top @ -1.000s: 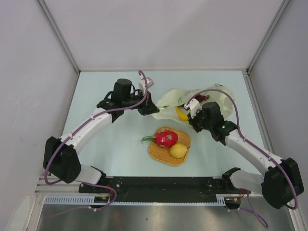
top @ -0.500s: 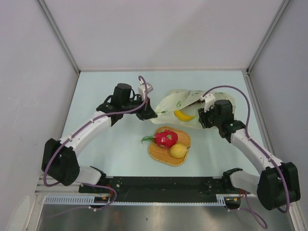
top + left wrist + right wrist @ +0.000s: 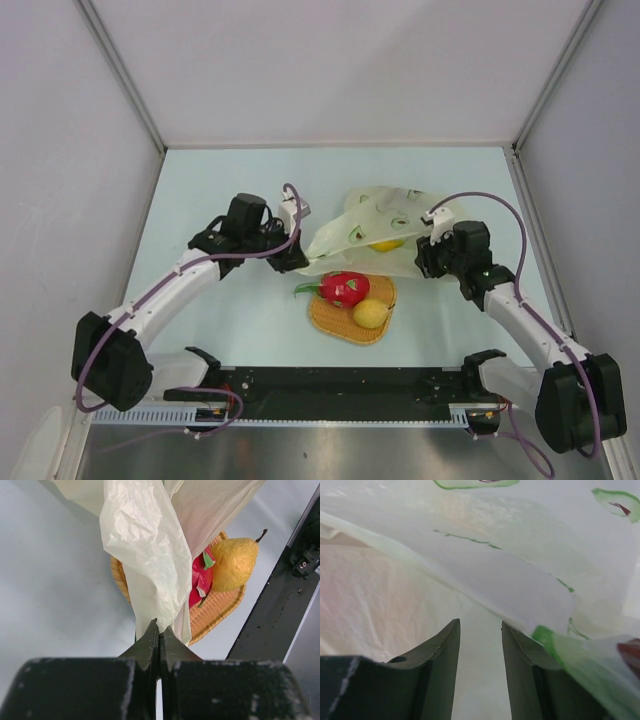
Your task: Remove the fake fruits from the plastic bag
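Note:
The pale translucent plastic bag [image 3: 365, 225] lies behind the orange woven mat [image 3: 330, 318], and its near-left corner is drawn down towards the mat. My left gripper [image 3: 303, 262] is shut on that corner; in the left wrist view the bag [image 3: 150, 555] hangs straight from the closed gripper [image 3: 159, 630]. A red dragon fruit [image 3: 345, 288] and a yellow pear [image 3: 371, 313] rest on the mat. A yellow banana [image 3: 385, 243] shows through the film. My right gripper [image 3: 422, 260] is at the bag's right edge, open [image 3: 480, 625], with the bag [image 3: 495, 570] just ahead of its tips.
Grey walls enclose the pale table on three sides. The black base rail [image 3: 340, 385] runs along the near edge. In the left wrist view the pear [image 3: 235, 562] and dragon fruit [image 3: 200, 577] sit on the mat [image 3: 220, 605] beside that rail [image 3: 280, 610].
My right gripper has opened, let go and drawn back to the right out of the bag. My left gripper has pulled its corner nearer and lower, and the film now covers part of the banana.

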Tool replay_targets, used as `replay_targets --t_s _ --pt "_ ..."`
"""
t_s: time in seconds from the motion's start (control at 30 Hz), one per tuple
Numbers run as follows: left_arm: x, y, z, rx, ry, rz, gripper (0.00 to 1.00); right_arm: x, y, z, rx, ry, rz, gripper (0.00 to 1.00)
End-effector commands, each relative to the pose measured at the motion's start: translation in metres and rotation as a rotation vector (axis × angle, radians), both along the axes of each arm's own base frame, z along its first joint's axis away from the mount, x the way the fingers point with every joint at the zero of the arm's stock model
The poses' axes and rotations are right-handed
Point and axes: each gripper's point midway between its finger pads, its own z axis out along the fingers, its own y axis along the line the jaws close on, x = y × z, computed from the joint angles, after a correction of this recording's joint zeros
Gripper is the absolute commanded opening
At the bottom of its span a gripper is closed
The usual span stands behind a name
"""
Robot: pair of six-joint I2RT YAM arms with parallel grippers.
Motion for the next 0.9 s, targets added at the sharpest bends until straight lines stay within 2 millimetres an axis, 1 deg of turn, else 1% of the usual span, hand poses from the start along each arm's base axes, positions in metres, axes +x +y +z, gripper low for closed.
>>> replay_targets --t_s 0.0,0.07,0.1,0.17,0.2,0.23,0.27,0.3,0.33,0.37,0.4,0.43,0.47,0.5,0.53,0.57,0.6,0.63,0.67,0.7,0.73,0.77,0.8,0.83,0.87 --pt "0.007 -0.005 -0.001 -0.003 -0.011 -0.010 0.00 0.021 0.026 0.033 0.070 -0.100 0.065 0.44" --pt "0.015 -0.007 0.005 -0.009 -0.030 0.003 0.00 0.024 0.037 0.040 0.070 -0.117 0.101 0.44" --pt "0.018 -0.009 0.007 -0.014 -0.035 0.005 0.00 0.027 0.042 0.051 0.078 -0.141 0.114 0.45" --pt "0.026 -0.016 0.020 -0.049 -0.069 0.006 0.00 0.028 0.051 0.056 0.081 -0.149 0.143 0.44" --pt "0.029 -0.019 0.028 -0.066 -0.088 0.000 0.00 0.031 0.055 0.057 0.078 -0.151 0.152 0.45" --pt "0.038 -0.024 0.041 -0.090 -0.122 0.002 0.00 0.036 0.058 0.063 0.075 -0.172 0.159 0.45" --pt "0.042 -0.027 0.048 -0.104 -0.130 0.003 0.00 0.039 0.062 0.066 0.068 -0.188 0.172 0.45" --pt "0.047 -0.031 0.056 -0.117 -0.143 -0.002 0.00 0.048 0.061 0.061 0.024 -0.201 0.176 0.45" --pt "0.059 -0.038 0.071 -0.131 -0.169 -0.008 0.00 0.061 0.061 0.072 0.011 -0.252 0.164 0.45" --pt "0.066 -0.042 0.081 -0.137 -0.190 -0.013 0.00 0.076 0.056 0.078 -0.011 -0.300 0.136 0.45" --pt "0.079 -0.048 0.110 -0.158 -0.244 -0.015 0.00 0.098 0.047 0.079 -0.048 -0.344 0.088 0.45" --pt "0.091 -0.053 0.111 -0.150 -0.246 -0.014 0.00 0.116 0.040 0.091 -0.053 -0.381 0.056 0.44" --pt "0.103 -0.056 0.119 -0.146 -0.278 -0.009 0.00 0.130 0.031 0.096 -0.054 -0.399 0.022 0.43" --pt "0.116 -0.062 0.154 -0.178 -0.355 -0.005 0.00 0.152 0.007 0.110 -0.055 -0.451 -0.060 0.43" --pt "0.124 -0.066 0.167 -0.191 -0.388 -0.005 0.00 0.167 -0.004 0.102 -0.057 -0.434 -0.101 0.42" --pt "0.139 -0.072 0.165 -0.185 -0.390 -0.004 0.01 0.185 -0.016 0.128 -0.053 -0.493 -0.152 0.41" --pt "0.147 -0.077 0.201 -0.227 -0.470 -0.012 0.01 0.199 -0.041 0.139 -0.062 -0.525 -0.214 0.41" --pt "0.154 -0.082 0.211 -0.235 -0.496 -0.019 0.00 0.211 -0.054 0.140 -0.072 -0.534 -0.254 0.40" --pt "0.164 -0.088 0.211 -0.240 -0.498 -0.024 0.00 0.223 -0.072 0.163 -0.076 -0.586 -0.306 0.39" --pt "0.169 -0.091 0.240 -0.274 -0.558 -0.024 0.00 0.230 -0.100 0.171 -0.092 -0.609 -0.378 0.39" --pt "0.172 -0.094 0.249 -0.289 -0.573 -0.026 0.00 0.233 -0.113 0.177 -0.103 -0.624 -0.407 0.38" --pt "0.173 -0.095 0.256 -0.302 -0.590 -0.031 0.00 0.234 -0.142 0.181 -0.138 -0.632 -0.492 0.37" --pt "0.172 -0.096 0.266 -0.318 -0.615 -0.037 0.00 0.232 -0.156 0.189 -0.151 -0.650 -0.533 0.37" --pt "0.167 -0.097 0.269 -0.327 -0.623 -0.063 0.00 0.225 -0.184 0.196 -0.158 -0.658 -0.592 0.35" --pt "0.163 -0.097 0.269 -0.326 -0.626 -0.079 0.00 0.215 -0.190 0.214 -0.128 -0.684 -0.603 0.35"
